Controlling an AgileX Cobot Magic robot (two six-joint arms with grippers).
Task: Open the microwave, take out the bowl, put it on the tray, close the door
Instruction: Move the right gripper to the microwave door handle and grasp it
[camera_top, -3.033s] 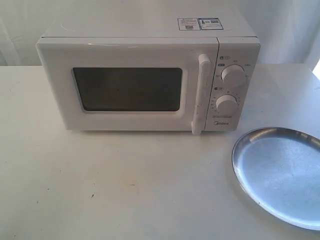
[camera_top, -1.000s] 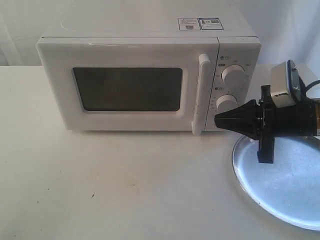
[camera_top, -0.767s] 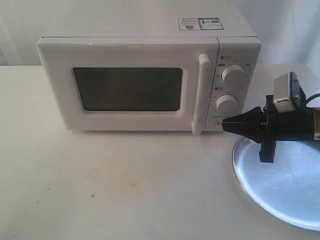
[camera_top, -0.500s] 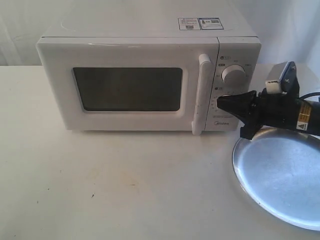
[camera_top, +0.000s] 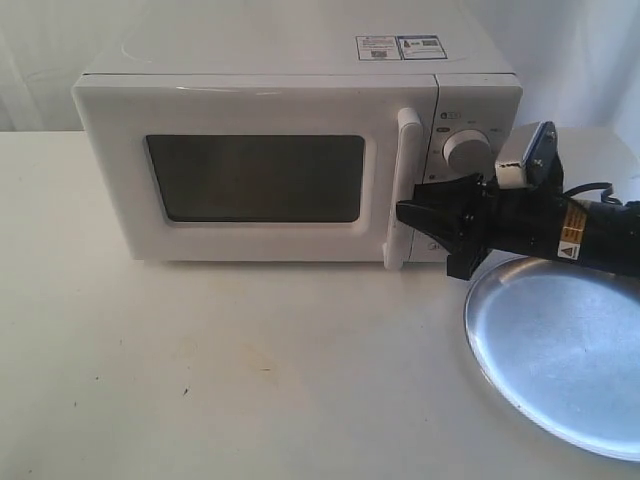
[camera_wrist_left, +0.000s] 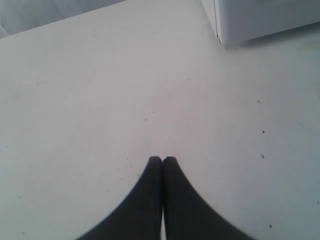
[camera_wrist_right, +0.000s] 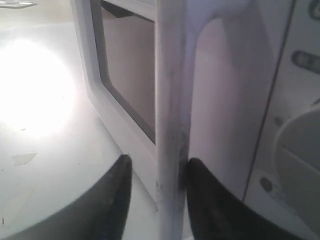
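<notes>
The task is at its first step, opening the door (camera_top: 250, 170). The microwave (camera_top: 300, 120) stands shut at the far side of the desk (camera_top: 250, 370).

The right arm reaches in from the right, roughly level and low over the far edge of the tray (camera_top: 560, 360). It points left across the dials (camera_top: 466, 150). The right gripper (camera_top: 408, 212) is at the lower half of the tall handle (camera_top: 403, 160).

In the right wrist view the handle (camera_wrist_right: 170, 100) runs between the two fingers (camera_wrist_right: 117, 200). The gripper (camera_wrist_right: 159, 162) is parted only a little wider than the handle, bracketing it rather than clamping it. One finger looks close against the handle, and a sliver of gap shows at the other.

The next move probably calls for closing on the handle or hooking behind it. The pull would then follow an arc toward the near side, since the hinge seems to be on the door's left edge. A straight tug could make the fingers slip off the smooth plastic or drag the whole oven.

The bowl is not visible. I judge it to be inside, but the dark window (camera_top: 255, 178) shows nothing of it. The tray lies bare at the near right of the desk.

The left gripper (camera_wrist_left: 162, 160) hangs over bare desk with its fingers pressed together, holding nothing. A corner of the microwave (camera_wrist_left: 260, 20) is in its view.
</notes>
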